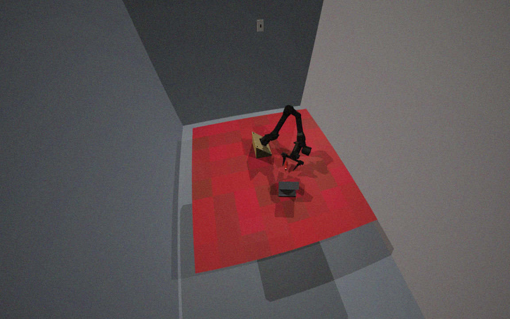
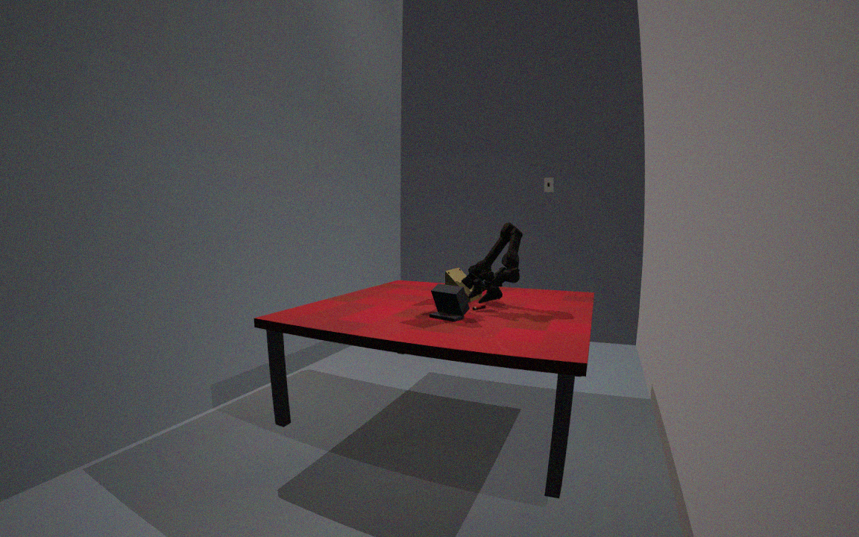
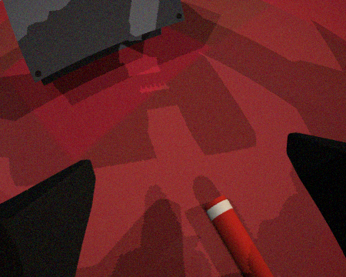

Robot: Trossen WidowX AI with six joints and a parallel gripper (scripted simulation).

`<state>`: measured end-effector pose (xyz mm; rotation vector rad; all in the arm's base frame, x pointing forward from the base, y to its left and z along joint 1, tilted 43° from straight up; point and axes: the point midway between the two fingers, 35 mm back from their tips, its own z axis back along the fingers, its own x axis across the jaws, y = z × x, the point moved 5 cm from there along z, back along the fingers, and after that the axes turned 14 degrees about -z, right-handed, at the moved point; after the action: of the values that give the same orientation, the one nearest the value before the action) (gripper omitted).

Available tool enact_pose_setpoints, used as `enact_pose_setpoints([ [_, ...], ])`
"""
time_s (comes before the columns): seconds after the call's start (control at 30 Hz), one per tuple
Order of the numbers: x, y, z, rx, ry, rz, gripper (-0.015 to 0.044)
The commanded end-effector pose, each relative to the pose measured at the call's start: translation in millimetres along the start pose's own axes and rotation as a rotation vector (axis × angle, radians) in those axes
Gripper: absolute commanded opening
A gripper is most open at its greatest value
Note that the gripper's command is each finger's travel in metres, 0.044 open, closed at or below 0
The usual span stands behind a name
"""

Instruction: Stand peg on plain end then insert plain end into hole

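The red peg (image 3: 249, 258) (image 1: 285, 167) appears to lie on the red table (image 1: 225, 222) (image 2: 526, 337), its white band (image 3: 219, 208) at the end that points toward the panel. My gripper (image 3: 193, 157) (image 1: 291, 163) is open wide and low over the table. The peg lies between the two fingers, nearer the right one, and touches neither.
A tan wedge-shaped block (image 1: 260, 145) (image 2: 455, 275) stands under the arm's base, toward the back of the table. Grey walls enclose the table on the left, back and right.
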<state>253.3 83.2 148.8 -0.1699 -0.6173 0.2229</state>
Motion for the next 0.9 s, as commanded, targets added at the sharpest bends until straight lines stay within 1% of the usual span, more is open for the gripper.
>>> enact_pose_setpoints([
  [0.0, -0.4, -7.9, -5.2, 0.075, 0.08, 0.084, 0.044],
  [0.23, -6.5, -21.0, -12.4, 0.236, 0.193, 0.205, 0.044],
  [0.47, -11.2, -35.3, -14.8, 0.438, 0.249, 0.289, 0.044],
  [0.67, -12.6, -49.4, -12.9, 0.629, 0.231, 0.327, 0.044],
  [0.87, -10.5, -65.7, -8.1, 0.805, 0.145, 0.33, 0.044],
])
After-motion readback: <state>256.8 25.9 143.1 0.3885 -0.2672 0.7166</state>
